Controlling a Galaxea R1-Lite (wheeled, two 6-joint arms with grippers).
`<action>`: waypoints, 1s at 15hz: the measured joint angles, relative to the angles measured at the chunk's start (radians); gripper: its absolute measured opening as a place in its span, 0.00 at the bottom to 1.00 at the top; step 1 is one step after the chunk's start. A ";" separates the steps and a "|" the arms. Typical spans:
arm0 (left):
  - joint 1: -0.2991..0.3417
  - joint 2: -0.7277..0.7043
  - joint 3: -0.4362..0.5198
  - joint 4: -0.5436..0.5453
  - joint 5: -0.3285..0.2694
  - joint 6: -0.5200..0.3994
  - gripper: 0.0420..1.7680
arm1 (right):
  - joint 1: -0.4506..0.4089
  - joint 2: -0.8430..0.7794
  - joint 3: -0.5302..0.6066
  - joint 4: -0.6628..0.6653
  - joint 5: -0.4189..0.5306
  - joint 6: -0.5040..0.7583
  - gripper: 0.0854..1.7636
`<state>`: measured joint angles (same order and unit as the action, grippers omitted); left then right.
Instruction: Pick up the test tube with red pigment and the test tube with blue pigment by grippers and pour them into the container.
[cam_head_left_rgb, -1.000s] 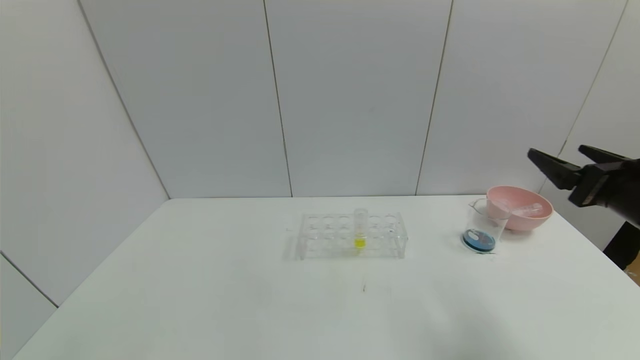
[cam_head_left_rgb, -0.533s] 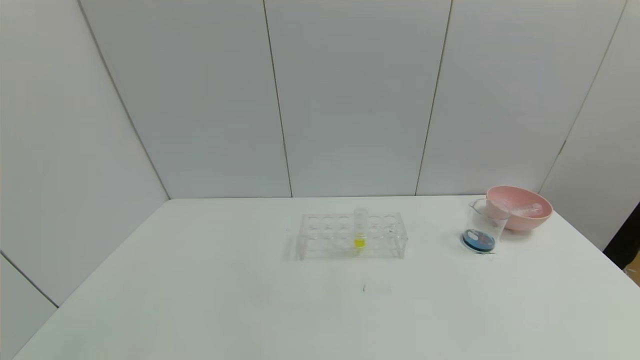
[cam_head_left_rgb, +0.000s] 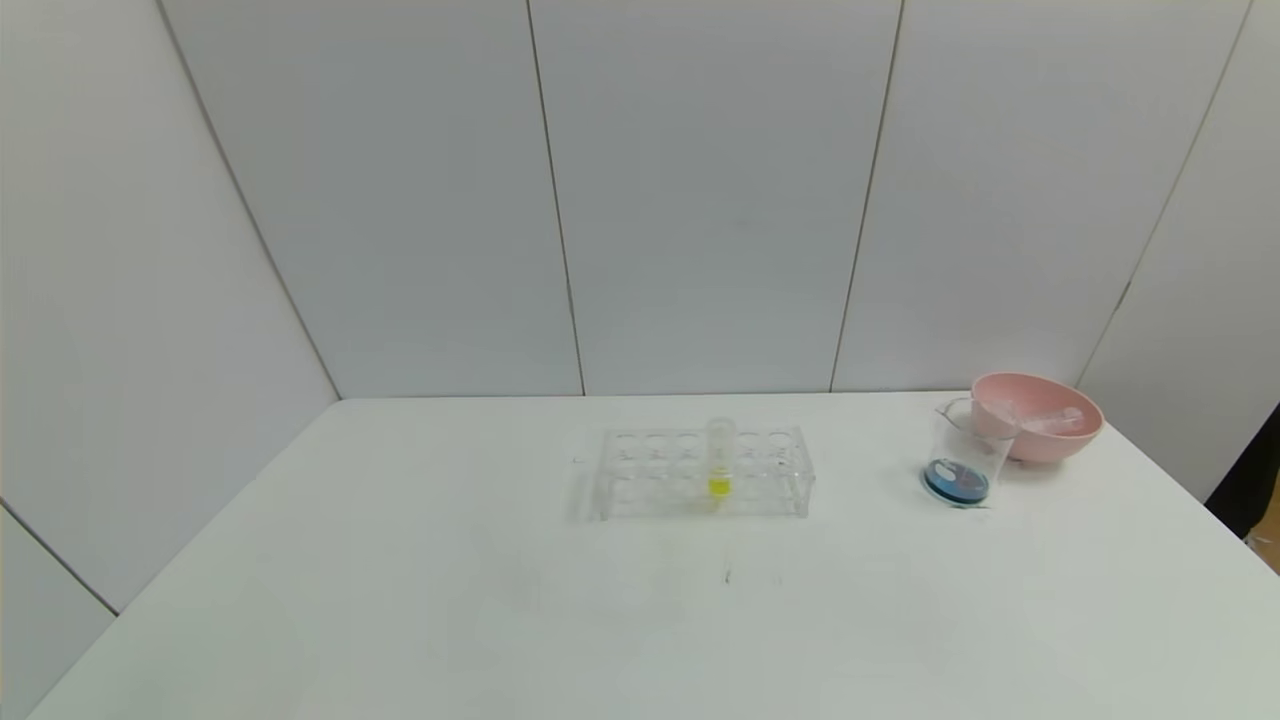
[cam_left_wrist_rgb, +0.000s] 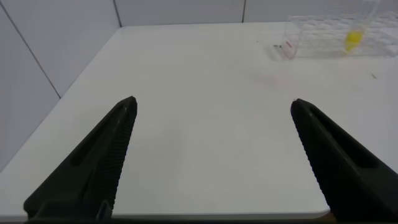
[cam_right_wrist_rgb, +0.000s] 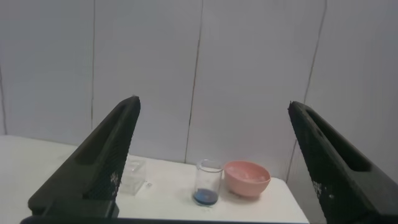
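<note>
The container, a clear beaker (cam_head_left_rgb: 962, 455), stands at the table's right with dark blue liquid (cam_head_left_rgb: 957, 481) at its bottom; it also shows in the right wrist view (cam_right_wrist_rgb: 208, 183). No tube holding red or blue liquid is in view. Clear tubes (cam_head_left_rgb: 1050, 420) lie in the pink bowl. My left gripper (cam_left_wrist_rgb: 212, 101) is open and empty, above the table's near left part. My right gripper (cam_right_wrist_rgb: 212, 102) is open and empty, held back from the table and facing the beaker from a distance. Neither gripper shows in the head view.
A clear tube rack (cam_head_left_rgb: 705, 470) stands mid-table with one yellow-liquid tube (cam_head_left_rgb: 720, 460) upright in it; the rack also shows in the left wrist view (cam_left_wrist_rgb: 336, 37). The pink bowl (cam_head_left_rgb: 1040, 445) sits just behind and right of the beaker. The white table (cam_head_left_rgb: 400, 600) is walled at back and left.
My right gripper, open at the head view's right edge one second ago, has withdrawn out of that view. The beaker, bowl and rack have not moved.
</note>
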<state>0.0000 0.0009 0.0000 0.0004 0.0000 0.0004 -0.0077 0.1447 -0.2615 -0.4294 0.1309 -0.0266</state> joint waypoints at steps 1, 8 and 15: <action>0.000 0.000 0.000 0.000 0.000 0.000 1.00 | 0.001 -0.052 0.043 -0.025 -0.013 -0.010 0.96; 0.000 0.000 0.000 0.000 0.000 0.000 1.00 | 0.004 -0.144 0.258 0.321 -0.046 -0.005 0.96; 0.000 0.000 0.000 0.000 0.000 0.000 1.00 | 0.006 -0.146 0.261 0.437 -0.140 0.030 0.96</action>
